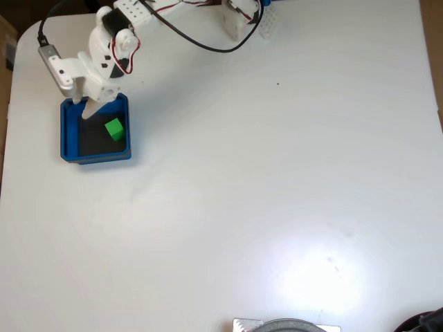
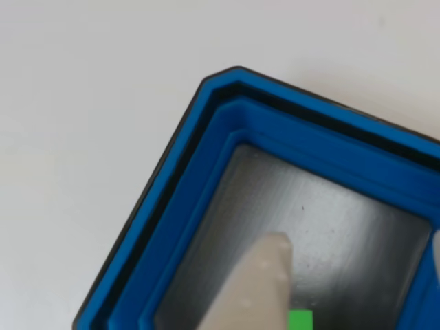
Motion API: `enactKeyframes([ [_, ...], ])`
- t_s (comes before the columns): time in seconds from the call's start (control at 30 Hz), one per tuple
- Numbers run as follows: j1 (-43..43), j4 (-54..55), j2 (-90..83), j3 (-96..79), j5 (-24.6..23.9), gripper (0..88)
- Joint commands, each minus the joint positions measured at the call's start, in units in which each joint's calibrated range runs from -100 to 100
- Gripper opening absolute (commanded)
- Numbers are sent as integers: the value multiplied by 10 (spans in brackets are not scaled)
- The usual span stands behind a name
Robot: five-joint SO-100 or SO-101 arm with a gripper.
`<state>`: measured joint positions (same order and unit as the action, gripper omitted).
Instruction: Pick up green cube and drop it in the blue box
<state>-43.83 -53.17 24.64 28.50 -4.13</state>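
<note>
Here the green cube (image 1: 114, 129) lies loose on the dark floor of the blue box (image 1: 67, 142), at the left of a white worktop (image 1: 277, 173). The claw (image 1: 97, 111) hovers above, spread and empty. The cube looks light and stiff, with plain flat faces suited to pinching opposite sides.

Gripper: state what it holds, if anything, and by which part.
Nothing. The gripper hangs open over the blue box; the green cube lies free on the box floor, apart from the fingers.
</note>
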Motion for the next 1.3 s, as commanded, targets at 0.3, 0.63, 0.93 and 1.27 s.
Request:
enactKeyframes([
  [0.3, 15, 20, -251, -204, 0, 205],
  [0.63, 83, 22, -460, -433, 0, 205],
  [0.93, 114, 24, -659, -640, 0, 205],
  [1.27, 114, 166, -863, -902, 1, 205],
])
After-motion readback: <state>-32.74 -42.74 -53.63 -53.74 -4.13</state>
